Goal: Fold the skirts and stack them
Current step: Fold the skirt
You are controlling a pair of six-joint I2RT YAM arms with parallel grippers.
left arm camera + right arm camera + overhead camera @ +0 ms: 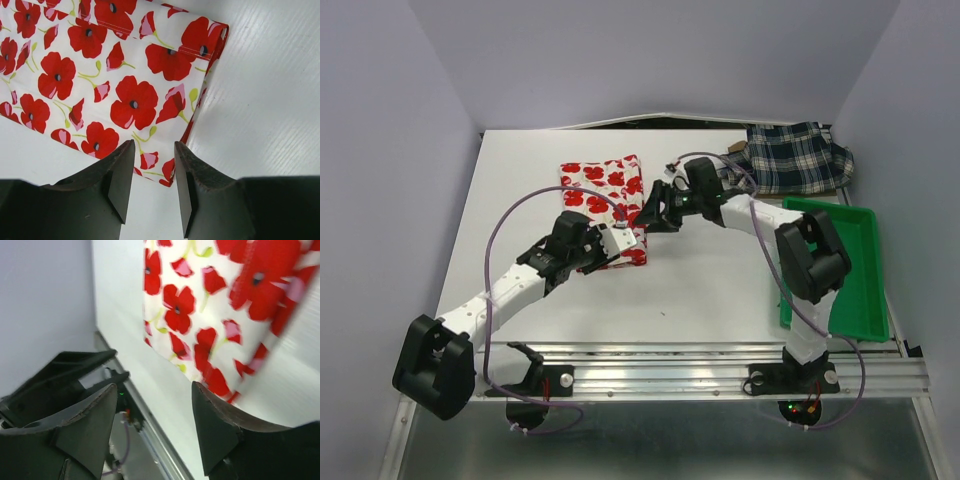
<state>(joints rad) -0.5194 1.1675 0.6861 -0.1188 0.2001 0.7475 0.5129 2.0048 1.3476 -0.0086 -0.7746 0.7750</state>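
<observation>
A white skirt with red flowers (pixel 603 192) lies folded flat on the white table, left of centre at the back. My left gripper (pixel 623 241) hovers at its near right corner, open, with nothing between the fingers; in the left wrist view that corner of the skirt (pixel 125 75) lies just past the left gripper (pixel 154 145). My right gripper (pixel 650 213) sits at the skirt's right edge, open and empty. In the right wrist view the flowered cloth (pixel 200 305) runs beyond the right gripper (pixel 154 386). A navy-and-white plaid skirt (pixel 798 157) lies bunched at the back right corner.
A green plastic tray (pixel 865 290) stands at the right edge of the table, beside the right arm's elbow. A tan sliver (pixel 734 148) shows at the plaid skirt's left side. The metal rail (pixel 700 365) runs along the near edge.
</observation>
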